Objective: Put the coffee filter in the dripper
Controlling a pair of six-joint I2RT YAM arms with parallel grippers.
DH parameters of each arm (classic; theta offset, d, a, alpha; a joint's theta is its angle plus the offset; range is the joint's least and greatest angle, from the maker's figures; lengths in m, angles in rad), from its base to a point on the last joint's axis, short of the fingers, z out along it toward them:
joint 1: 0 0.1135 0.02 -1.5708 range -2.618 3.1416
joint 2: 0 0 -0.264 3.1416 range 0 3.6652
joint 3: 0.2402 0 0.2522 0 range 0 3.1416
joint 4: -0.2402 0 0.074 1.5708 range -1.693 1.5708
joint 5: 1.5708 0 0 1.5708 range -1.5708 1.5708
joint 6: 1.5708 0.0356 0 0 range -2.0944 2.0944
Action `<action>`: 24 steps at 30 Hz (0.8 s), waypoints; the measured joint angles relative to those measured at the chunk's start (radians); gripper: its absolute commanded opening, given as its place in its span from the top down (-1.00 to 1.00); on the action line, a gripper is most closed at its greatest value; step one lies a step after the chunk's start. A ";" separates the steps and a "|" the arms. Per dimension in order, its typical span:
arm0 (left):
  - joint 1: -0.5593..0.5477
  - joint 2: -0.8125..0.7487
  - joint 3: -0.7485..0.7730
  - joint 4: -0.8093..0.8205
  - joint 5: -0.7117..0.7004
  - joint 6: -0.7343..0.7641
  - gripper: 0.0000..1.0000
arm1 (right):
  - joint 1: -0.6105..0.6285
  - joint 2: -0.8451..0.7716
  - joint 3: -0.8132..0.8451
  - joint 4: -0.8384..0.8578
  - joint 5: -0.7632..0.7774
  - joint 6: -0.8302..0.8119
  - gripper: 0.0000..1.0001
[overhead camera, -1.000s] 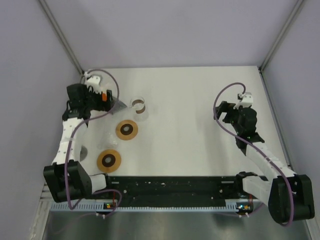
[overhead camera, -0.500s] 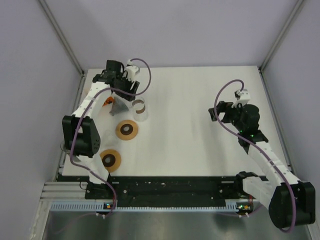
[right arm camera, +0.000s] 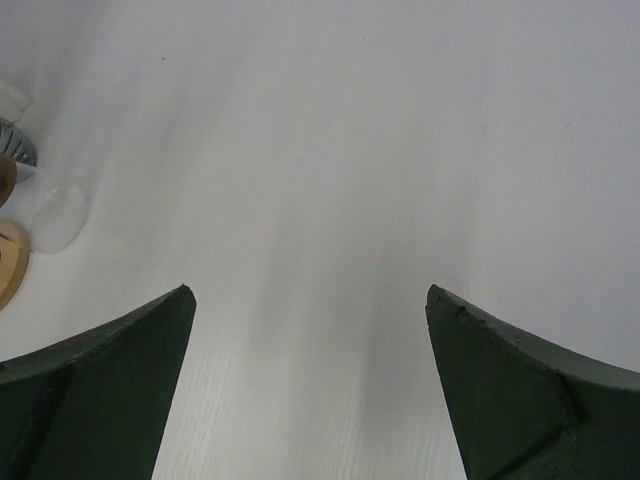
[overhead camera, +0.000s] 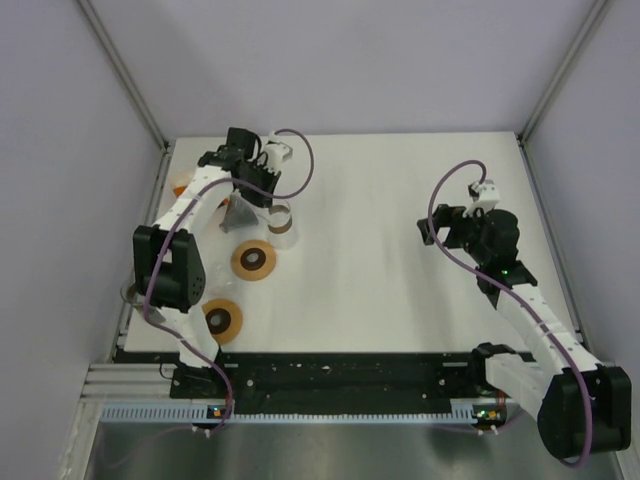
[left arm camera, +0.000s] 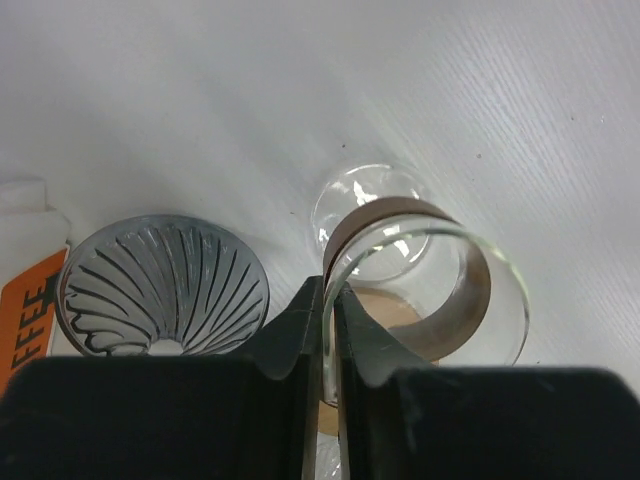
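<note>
Clamping: the left jaws [left arm camera: 330, 292] are pressed together on the thin rim of a glass cup [left arm camera: 470, 290], with the glass wall caught between the 2 fingers.
Left arm: from where I stand it reaches to the far left part of the tabletop [overhead camera: 390, 290], its wrist over the cup.
Glass cup: clear, with a brown band round it, standing upright. Most of its mouth lies to the right of the left jaws in the wrist view, and only the near rim is in the grip.
Dripper [left arm camera: 165, 290]: a grey ribbed cone, mouth down, just to the left of the left jaws and close beside the cup. I cannot tell whether the 2 touch.
Outside of the dripper: the bare ribs show, up to the hole at the top.
Coffee filter: I cannot pick it out for certain in any view.
Orange label [left arm camera: 30, 310]: further left of the left jaws, past the dripper, at the edge of the wrist view. It has black lettering partly cut off, reading FFEE.
Brown discs: 2 of them flat on the tabletop, 1 [overhead camera: 254, 261] a little nearer the arm bases than the left jaws, the other [overhead camera: 218, 319] nearer still.
Right jaws [right arm camera: 310, 300]: spread wide apart with nothing between them, only bare white tabletop beneath.
Right arm: on the right side, well apart from the cup and dripper, its jaws turned toward the left.
</note>
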 measured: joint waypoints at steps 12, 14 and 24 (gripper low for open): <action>-0.148 0.000 -0.003 -0.011 0.062 -0.040 1.00 | 0.000 -0.024 0.028 -0.080 0.015 0.001 -0.98; -0.206 0.000 -0.012 0.003 0.070 -0.055 1.00 | 0.000 -0.028 0.046 -0.111 0.031 0.001 -0.98; -0.391 0.011 -0.044 0.131 0.111 -0.149 0.62 | 0.000 -0.094 0.071 -0.192 0.067 -0.003 -0.98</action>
